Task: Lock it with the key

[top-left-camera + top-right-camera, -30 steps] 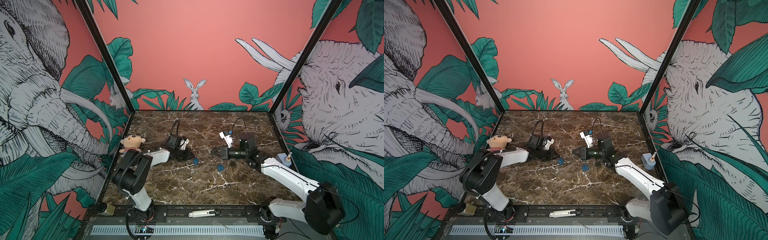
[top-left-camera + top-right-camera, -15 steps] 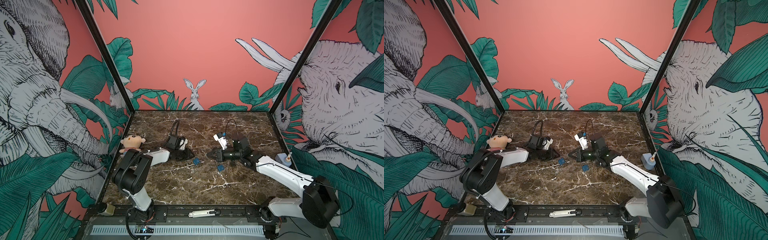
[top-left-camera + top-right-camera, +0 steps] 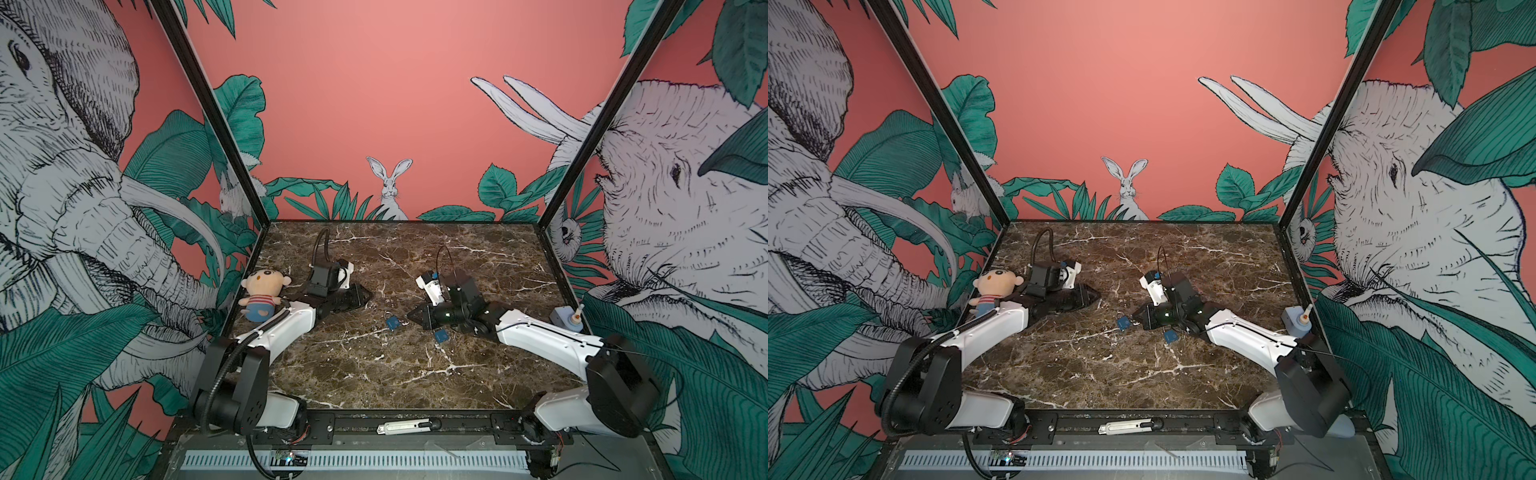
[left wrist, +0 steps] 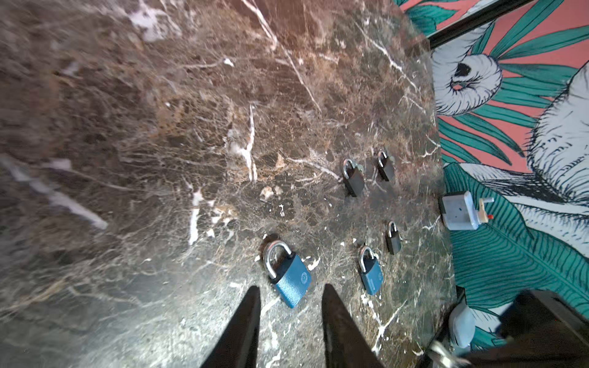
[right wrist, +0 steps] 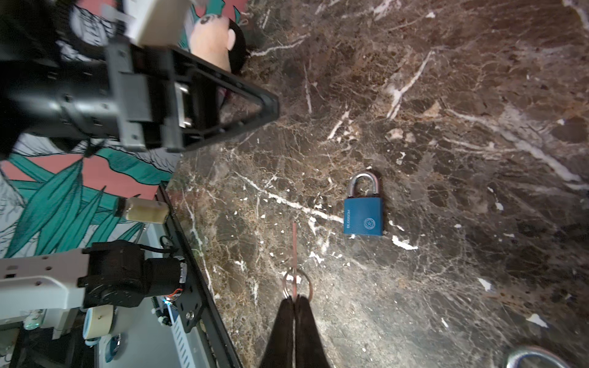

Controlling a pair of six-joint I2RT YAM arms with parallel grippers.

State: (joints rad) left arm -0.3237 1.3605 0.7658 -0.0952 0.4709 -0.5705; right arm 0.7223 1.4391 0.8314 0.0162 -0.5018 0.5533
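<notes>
The right pincer [image 5: 294,306] is pressed fully shut on the key [image 5: 294,248], whose blade is seen edge-on, pointed straight out past the tips. A key ring [image 5: 296,283] is hung just beyond the fingertips. A little further out, slightly off the blade's line and untouched by it, a blue padlock [image 5: 363,210] is laid flat on the marble tabletop [image 5: 478,127], with its body nearer the pincer and its shackle at the far end. Beyond that lock the left pincer [image 3: 368,296] is pointed back toward it, and a plush doll [image 5: 216,35] is glimpsed behind.

The left pincer is held partly open: a clear gap is left between its fingers [image 4: 251,318], and nothing is gripped. The same blue padlock is found just ahead of that gap, so it is placed between the two pincers. Further out, a second blue padlock [image 4: 369,270] is laid close beside the right pincer. Three black padlocks [image 4: 353,176] are spread beyond it, and a grey box [image 4: 459,210] is set farthest, at the table's edge.
</notes>
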